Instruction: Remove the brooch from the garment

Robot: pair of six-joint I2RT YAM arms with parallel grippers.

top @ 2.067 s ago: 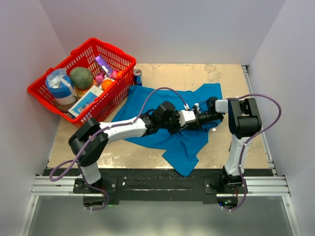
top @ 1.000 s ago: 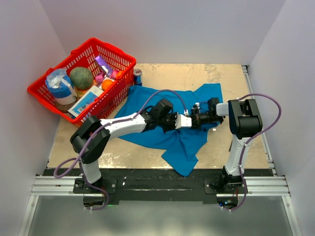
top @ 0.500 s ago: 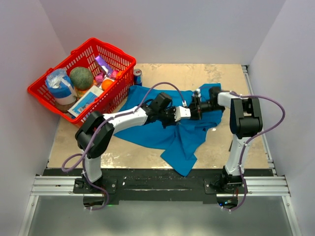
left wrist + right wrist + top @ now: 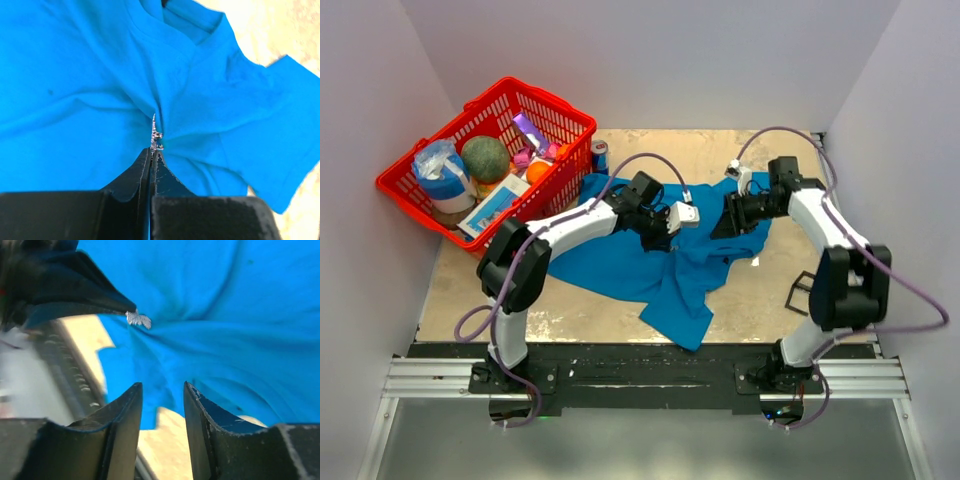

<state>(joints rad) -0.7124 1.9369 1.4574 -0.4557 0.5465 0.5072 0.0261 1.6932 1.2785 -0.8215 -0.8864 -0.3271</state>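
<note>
The garment point(image 4: 640, 265) is a bright blue T-shirt, crumpled on the tan table. The brooch point(image 4: 156, 134), a tiny silvery sparkly cluster, sits at the tips of my left gripper point(image 4: 151, 150), which is shut on its near edge. Cloth folds of the garment point(image 4: 90, 80) converge on the brooch, so it still hangs on the fabric. In the top view the left gripper point(image 4: 663, 238) is over the shirt's middle. My right gripper point(image 4: 161, 387) is open and empty, apart from the brooch point(image 4: 138, 319), which it sees pinched by the left fingers point(image 4: 75, 290). From above, the right gripper point(image 4: 724, 225) hovers by the shirt's right sleeve.
A red basket point(image 4: 582, 125) with groceries stands at the back left, with a drink can point(image 4: 600, 157) beside it. A thin black frame point(image 4: 805, 292) lies on the table by the right arm. White walls close in three sides.
My right gripper has opened and drawn back to the right, away from the left one. The left gripper has shut on the brooch and shifted back and left, pulling the cloth.
</note>
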